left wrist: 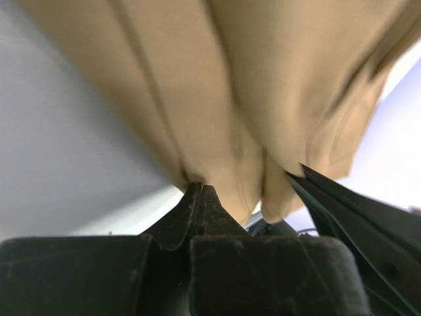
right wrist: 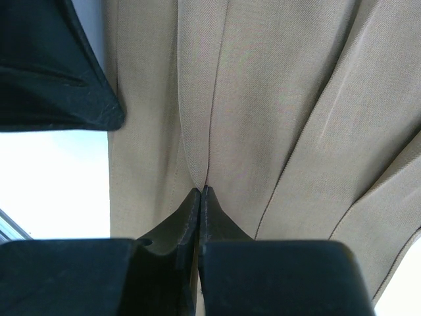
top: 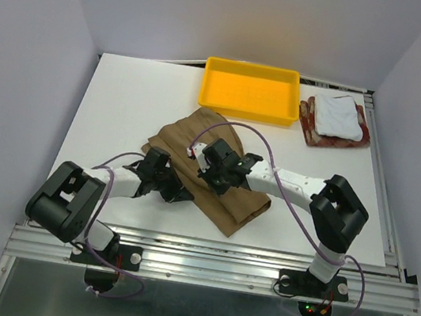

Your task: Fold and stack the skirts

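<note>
The tan-brown pleated skirt (top: 190, 132) lies partly folded in the middle of the table. My left gripper (top: 176, 187) is shut on a fold at its near-left edge; cloth bunches above the closed tips (left wrist: 199, 187) of that gripper, with the skirt (left wrist: 263, 85) crossing part of the left wrist view. My right gripper (top: 205, 173) pinches a pleat near the skirt's middle, and its jaws meet on the fabric (right wrist: 276, 118) at the tips (right wrist: 202, 191). The white skirt (top: 337, 114) rests folded on the red-and-beige checked skirt (top: 312, 131) at the back right.
A yellow tray (top: 245, 115) stands at the back centre, just beyond the tan skirt. The two grippers sit close together over the cloth; part of the left gripper (right wrist: 52, 72) shows in the right wrist view. The table's metal front rail (top: 210, 262) runs along the near edge.
</note>
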